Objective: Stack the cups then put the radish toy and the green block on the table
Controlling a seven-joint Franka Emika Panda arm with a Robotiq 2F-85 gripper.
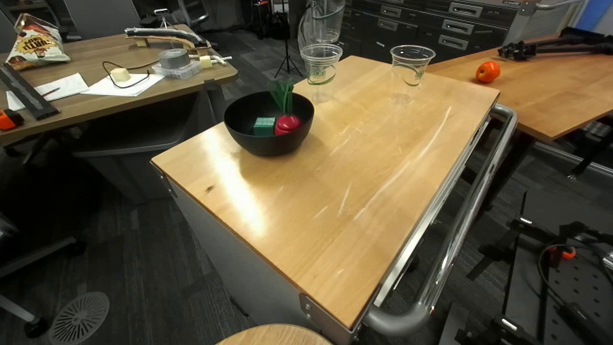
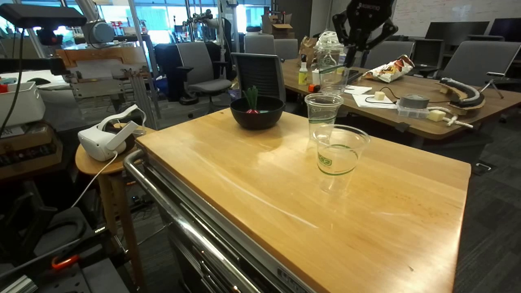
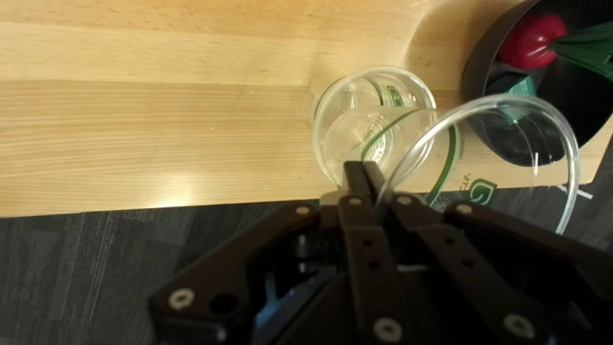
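The main worry is a missed nest: in both exterior views the held cup [image 2: 331,78] hangs low over the standing cup [image 1: 321,69], and if its base comes down off-centre it could catch the lip and tip or shove the cup beneath. That matters because the edge of the table [image 1: 306,201] runs just beside the standing cup, at six o'clock in the wrist view. The cause would be the one-sided hold — the gripper [image 3: 365,170] is drawn almost fully together, with only a thin stretch of the held cup's wall pinched between its tips, so the cup may well swing or slip on contact. Whether base and lip touch, I can't tell.

Taking the jaws as the clock's centre in the wrist view, the held cup reaches out toward three o'clock and the standing cup's mouth lies at twelve, lower down. Farther off, at two, the bowl [image 3: 584,115] holds the radish [image 3: 531,40] and the green block [image 3: 523,86] — both yet to be put out on the table, I judge. In an exterior view the spare cup [image 1: 413,67] stands at three o'clock from the standing cup, apart from it.
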